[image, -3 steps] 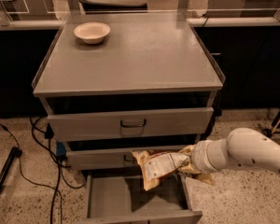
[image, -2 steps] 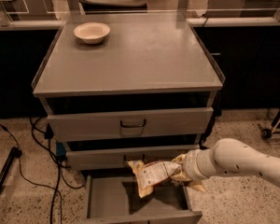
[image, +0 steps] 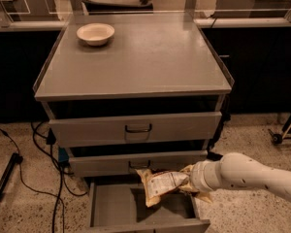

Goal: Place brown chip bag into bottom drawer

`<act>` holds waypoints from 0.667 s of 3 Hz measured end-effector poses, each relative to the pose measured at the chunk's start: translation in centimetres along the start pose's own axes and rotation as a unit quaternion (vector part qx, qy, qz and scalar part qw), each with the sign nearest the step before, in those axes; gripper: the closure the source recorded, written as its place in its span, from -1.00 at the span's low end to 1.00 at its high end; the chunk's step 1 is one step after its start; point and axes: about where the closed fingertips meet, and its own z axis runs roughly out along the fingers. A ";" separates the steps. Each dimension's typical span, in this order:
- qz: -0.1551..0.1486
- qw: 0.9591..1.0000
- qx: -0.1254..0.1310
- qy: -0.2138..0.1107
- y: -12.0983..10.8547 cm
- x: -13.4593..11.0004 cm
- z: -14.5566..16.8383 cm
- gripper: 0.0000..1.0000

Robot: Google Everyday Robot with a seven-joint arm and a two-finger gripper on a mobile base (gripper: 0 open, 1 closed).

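The brown chip bag [image: 160, 185] is a crinkled tan bag with a white label, held tilted in the air just above the open bottom drawer [image: 117, 208], over its right half. My gripper [image: 188, 181] is at the end of the white arm coming in from the right, and it is shut on the bag's right end. The drawer is pulled out and its flat grey inside shows to the left of the bag. The bag hides part of the drawer's inside and the gripper's fingertips.
A cream bowl [image: 95, 33] sits at the back left of the grey cabinet top [image: 150, 62]. Two wider drawers with dark handles [image: 138, 128] are above, closed. Black cables [image: 43, 144] lie on the floor at the left. A cart wheel [image: 277, 139] is at the far right.
The arm has carried the bag a little lower and to the left, closer over the open bottom drawer. The bag stays in the gripper.
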 end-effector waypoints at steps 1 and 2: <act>0.010 1.000 0.014 0.007 -0.3 2.6 3.4 1.00; 0.013 1.000 0.008 0.006 -0.2 4.2 7.3 1.00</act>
